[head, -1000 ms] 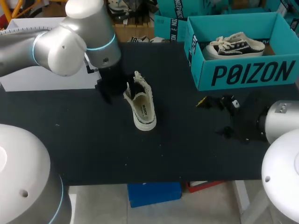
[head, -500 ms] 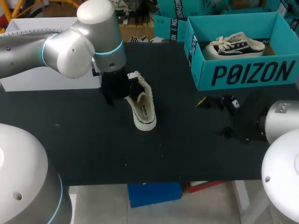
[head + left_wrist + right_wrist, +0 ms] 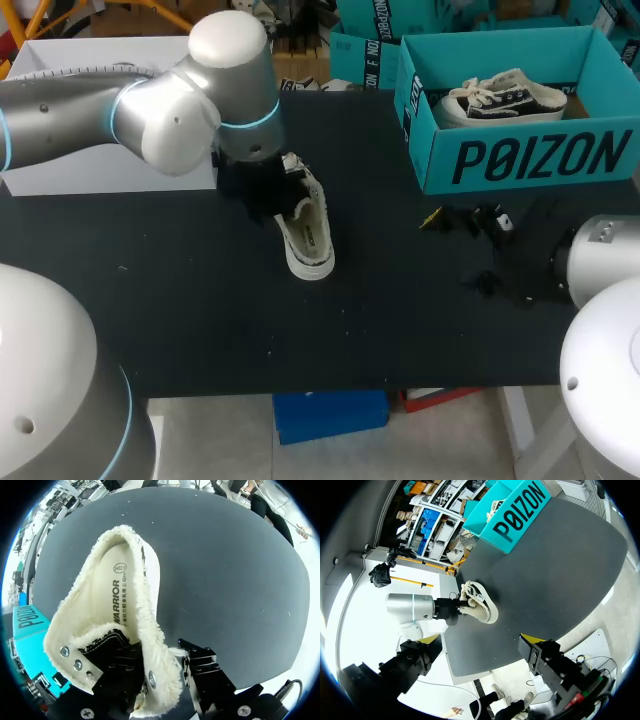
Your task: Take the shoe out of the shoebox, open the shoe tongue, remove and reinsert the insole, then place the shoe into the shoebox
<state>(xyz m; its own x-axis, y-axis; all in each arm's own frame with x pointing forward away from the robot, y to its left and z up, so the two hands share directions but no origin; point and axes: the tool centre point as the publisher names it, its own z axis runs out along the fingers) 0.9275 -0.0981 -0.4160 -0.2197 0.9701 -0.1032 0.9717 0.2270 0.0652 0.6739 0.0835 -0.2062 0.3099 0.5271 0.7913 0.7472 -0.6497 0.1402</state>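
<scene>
Shoe (image 3: 305, 225) lies on the worktop (image 3: 400, 320), well apart from the shoebox (image 3: 520, 150). Left tool (image 3: 161, 655) straddles the fleecy collar beside the tongue (image 3: 107, 640); whether it grips cannot be told. Fold the tongue fully back before reaching for the insole (image 3: 122, 592).

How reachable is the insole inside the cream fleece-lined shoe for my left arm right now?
Probably yes. The left end effector sits at the cream fleece-lined shoe's collar, and the white insole lies exposed in the open mouth, nothing covering it.
</scene>
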